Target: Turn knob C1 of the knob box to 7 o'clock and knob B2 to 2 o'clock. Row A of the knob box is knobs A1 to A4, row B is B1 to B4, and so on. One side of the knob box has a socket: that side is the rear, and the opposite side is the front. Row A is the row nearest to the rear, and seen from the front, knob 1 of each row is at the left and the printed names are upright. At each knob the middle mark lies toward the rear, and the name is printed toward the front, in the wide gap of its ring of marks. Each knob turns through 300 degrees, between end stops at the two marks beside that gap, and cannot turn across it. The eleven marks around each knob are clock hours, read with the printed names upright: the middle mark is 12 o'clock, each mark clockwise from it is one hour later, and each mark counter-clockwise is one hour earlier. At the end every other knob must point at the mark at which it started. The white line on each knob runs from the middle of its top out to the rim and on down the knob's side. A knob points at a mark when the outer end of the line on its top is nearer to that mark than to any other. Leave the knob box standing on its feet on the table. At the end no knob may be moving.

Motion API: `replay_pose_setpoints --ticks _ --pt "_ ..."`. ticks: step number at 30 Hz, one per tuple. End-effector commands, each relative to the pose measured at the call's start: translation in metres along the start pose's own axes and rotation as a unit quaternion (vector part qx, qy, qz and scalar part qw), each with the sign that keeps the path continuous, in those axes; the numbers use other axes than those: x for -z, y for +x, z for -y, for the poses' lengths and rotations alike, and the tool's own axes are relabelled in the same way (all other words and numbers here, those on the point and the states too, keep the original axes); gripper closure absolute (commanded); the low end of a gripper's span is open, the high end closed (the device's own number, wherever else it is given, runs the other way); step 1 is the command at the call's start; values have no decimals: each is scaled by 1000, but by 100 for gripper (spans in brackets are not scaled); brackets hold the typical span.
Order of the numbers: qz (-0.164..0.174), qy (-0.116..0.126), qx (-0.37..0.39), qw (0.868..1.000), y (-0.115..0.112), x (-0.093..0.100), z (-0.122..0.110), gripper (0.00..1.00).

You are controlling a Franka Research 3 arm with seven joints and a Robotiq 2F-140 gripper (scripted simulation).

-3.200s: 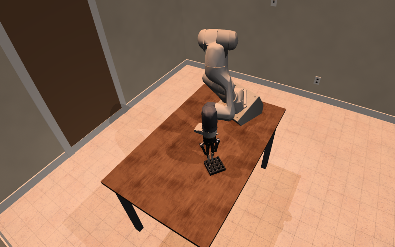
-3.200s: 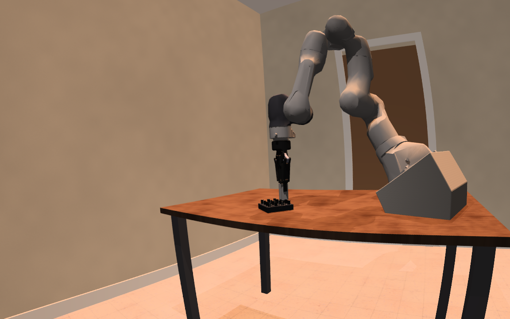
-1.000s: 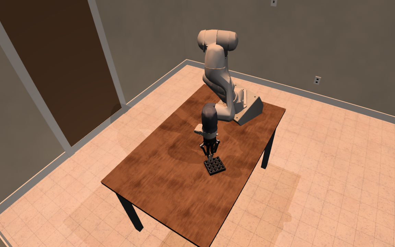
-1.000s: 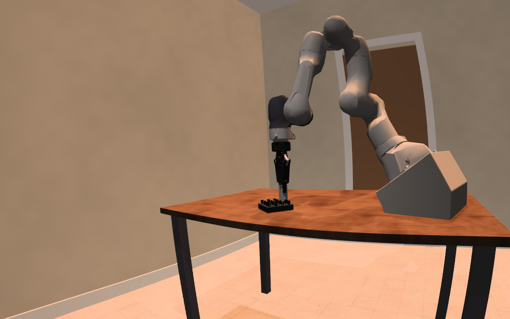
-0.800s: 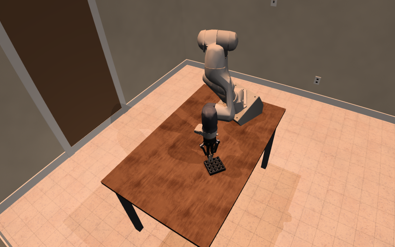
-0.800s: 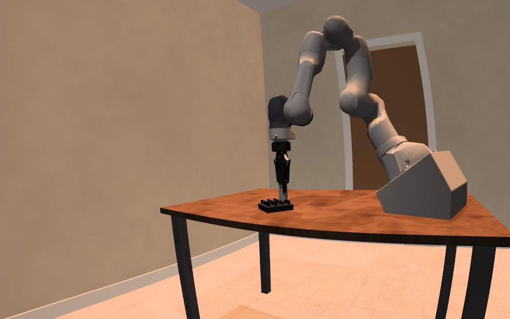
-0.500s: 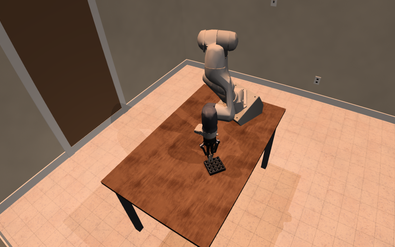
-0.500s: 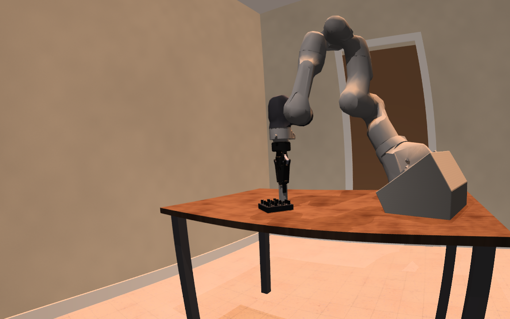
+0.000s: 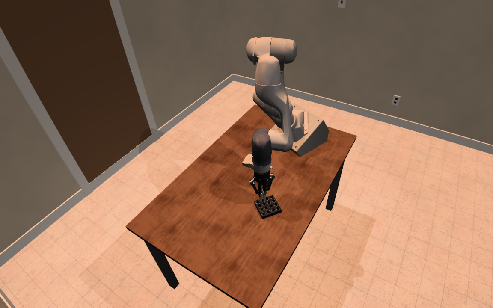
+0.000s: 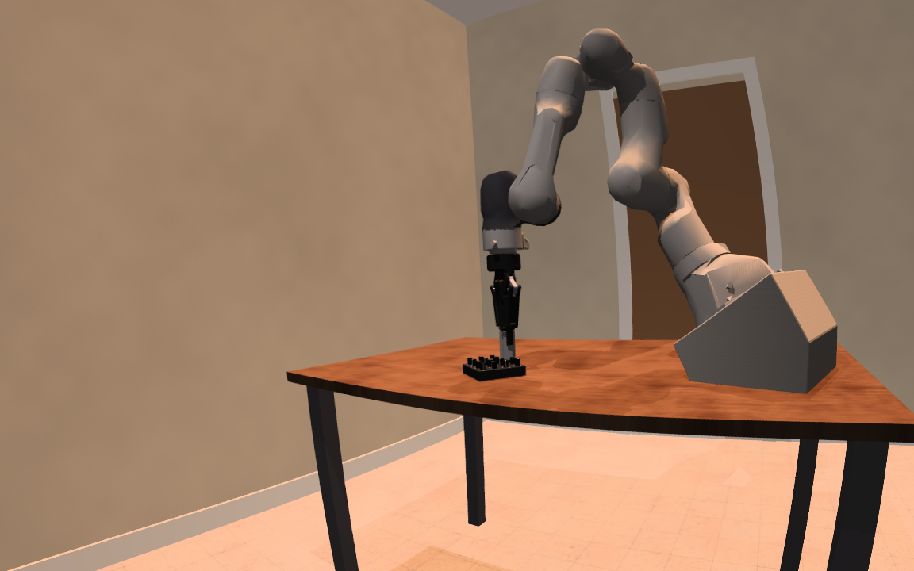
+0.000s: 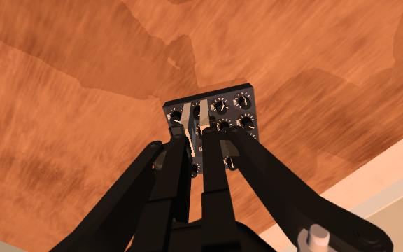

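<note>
Claw (image 9: 262, 199) (image 10: 508, 357) (image 11: 198, 112) nearest, pointing down, fingers drawn close together, with a narrow gap showing in the wrist view. One knob (image 11: 196, 112) visible in that gap, partly covered; cannot tell whether gripped or merely straddled.

Just beneath, low on its feet or base (too dark to tell): knob box (image 9: 271, 215) (image 10: 494, 373) (image 11: 234, 115), upright, knobs upward. Nearly square in outline, so no plain long axis; set askew to the edges of the tabletop (image 9: 202, 245) (image 10: 389, 376) (image 11: 82, 52). Seen from the wrist, far edge climbing gently toward the right. Pale printed names on the left of the knobs there, hence front side toward the left of that view and rear toward the right. Letters too small to read with certainty; no way to make out the names of the two task knobs.

At the upper-right corner of the box in the wrist view, a knob (image 11: 245, 101) with white line aimed upward, slightly left. Just below, another knob (image 11: 247, 123) with line aimed to the lower right.

Farther back, arm (image 9: 269, 72) (image 10: 641, 128) arched above the wood, rising from a wedge-shaped base (image 9: 315, 138) (image 10: 744, 354). Beyond, tiled floor (image 9: 432, 210) (image 10: 588, 482), then brown door (image 9: 68, 84) (image 10: 708, 156).
</note>
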State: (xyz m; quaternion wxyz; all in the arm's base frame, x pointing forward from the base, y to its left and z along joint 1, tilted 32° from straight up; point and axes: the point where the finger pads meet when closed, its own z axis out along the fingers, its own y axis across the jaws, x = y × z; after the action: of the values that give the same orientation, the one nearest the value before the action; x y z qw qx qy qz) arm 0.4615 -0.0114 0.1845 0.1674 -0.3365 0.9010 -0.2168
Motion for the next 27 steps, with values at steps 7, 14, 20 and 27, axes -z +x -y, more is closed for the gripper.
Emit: replay_pose_setpoints --ticks 7,14,20,27 --pt "1 0 37 999 -1 0 0 95" --pt "1 0 84 996 -1 0 0 95" --pt "1 0 119 993 -1 0 0 95" --pt "1 0 191 982 -1 0 0 95"
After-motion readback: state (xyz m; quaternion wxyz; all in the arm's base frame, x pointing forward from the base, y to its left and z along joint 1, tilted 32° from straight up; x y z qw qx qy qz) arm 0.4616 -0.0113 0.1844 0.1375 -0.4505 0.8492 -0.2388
